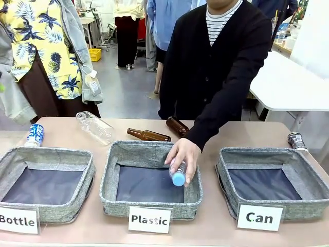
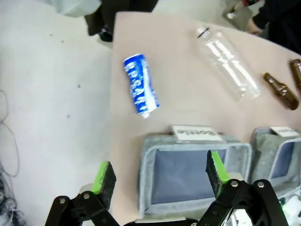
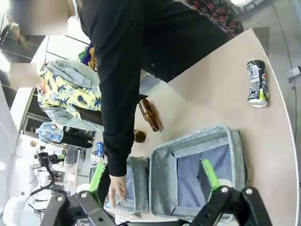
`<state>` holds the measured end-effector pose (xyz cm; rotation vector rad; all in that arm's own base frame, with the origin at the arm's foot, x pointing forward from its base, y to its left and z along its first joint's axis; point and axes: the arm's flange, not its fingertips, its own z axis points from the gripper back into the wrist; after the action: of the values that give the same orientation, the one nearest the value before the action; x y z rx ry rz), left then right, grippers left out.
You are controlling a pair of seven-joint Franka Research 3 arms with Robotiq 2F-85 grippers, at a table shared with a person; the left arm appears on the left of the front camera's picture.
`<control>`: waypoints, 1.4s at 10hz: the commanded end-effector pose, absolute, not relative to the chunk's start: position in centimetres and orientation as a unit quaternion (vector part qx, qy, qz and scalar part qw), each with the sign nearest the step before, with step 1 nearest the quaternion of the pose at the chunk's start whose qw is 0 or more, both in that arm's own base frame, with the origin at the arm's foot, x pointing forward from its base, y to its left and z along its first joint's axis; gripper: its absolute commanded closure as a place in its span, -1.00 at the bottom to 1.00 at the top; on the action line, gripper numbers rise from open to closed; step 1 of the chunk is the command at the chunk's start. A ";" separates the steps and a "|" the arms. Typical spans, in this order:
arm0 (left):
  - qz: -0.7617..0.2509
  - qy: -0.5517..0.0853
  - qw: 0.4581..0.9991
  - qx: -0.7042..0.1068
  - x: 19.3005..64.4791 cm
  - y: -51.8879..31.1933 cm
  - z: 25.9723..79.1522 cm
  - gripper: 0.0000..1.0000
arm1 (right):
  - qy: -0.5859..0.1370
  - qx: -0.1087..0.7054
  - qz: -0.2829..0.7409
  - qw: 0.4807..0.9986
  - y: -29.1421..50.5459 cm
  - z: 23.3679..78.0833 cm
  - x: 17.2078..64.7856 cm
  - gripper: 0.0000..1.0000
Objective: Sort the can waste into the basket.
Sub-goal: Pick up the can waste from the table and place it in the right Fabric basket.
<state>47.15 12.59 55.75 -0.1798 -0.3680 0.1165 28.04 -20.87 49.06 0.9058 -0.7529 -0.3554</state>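
Observation:
The blue crushed can (image 1: 35,135) lies at the table's far left, behind the "Bottle" bin; in the left wrist view this blue can (image 2: 140,84) is beyond my open left gripper (image 2: 160,172). At the far right, behind the "Can" basket (image 1: 272,153), lies the dark silvery can (image 1: 296,140). The right wrist view has that dark can (image 3: 257,83) past the basket (image 3: 202,136), which is below my open right gripper (image 3: 154,175). Both grippers hang above the table with nothing between their fingers.
A person's hand (image 1: 184,154) holds a clear blue-capped bottle (image 1: 178,174) over the "Plastic" bin (image 1: 149,149). Another clear bottle (image 1: 95,127) and two brown glass bottles (image 1: 149,135) (image 1: 176,125) lie behind the bins. The "Bottle" bin (image 1: 49,153) stands at left.

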 end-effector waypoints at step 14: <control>0.210 -0.066 0.973 -0.063 60.4 11.8 39.7 -1.00 | -0.366 0.426 -0.155 0.813 -21.1 49.1 28.3 -1.00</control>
<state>59.21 11.95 39.46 -0.1271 -0.1266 0.3561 27.91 -20.85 48.97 0.9035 -0.7491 -0.3546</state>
